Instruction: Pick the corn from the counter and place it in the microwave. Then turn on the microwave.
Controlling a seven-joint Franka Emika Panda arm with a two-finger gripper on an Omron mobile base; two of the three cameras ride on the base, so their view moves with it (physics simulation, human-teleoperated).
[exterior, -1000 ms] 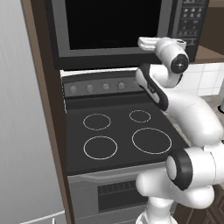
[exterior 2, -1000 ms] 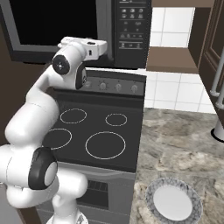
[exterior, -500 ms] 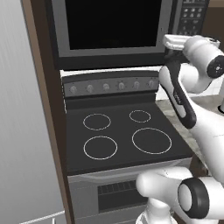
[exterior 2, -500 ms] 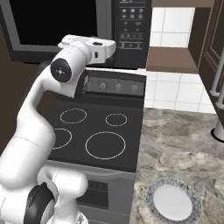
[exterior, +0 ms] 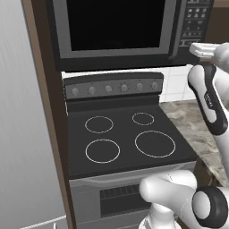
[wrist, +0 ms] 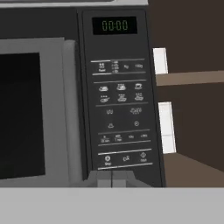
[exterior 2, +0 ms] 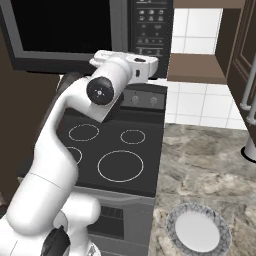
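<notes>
The microwave (exterior: 116,24) hangs above the stove with its dark window door closed. Its button panel (wrist: 122,113) faces the hand view, and the display reads 00:00. My gripper (wrist: 111,177) is shut with nothing in it, its tips close together just below the panel's bottom row of buttons. From the right base view, the gripper (exterior 2: 154,66) points at the lower part of the microwave (exterior 2: 60,30) panel. The hand (exterior: 201,48) reaches in from the right edge of the left base view. The corn is out of view. The marbled counter (exterior 2: 200,170) lies right of the stove.
A black glass stovetop (exterior: 125,138) with white rings sits below the microwave, with a row of knobs (exterior: 116,88) behind it. A white plate (exterior 2: 197,231) rests on the counter near its front edge. Dark cabinets (exterior 2: 245,45) stand at the right.
The arm has swung to the right, carrying the shut gripper from in front of the microwave door over to the button panel. The stove and counter have not moved.
</notes>
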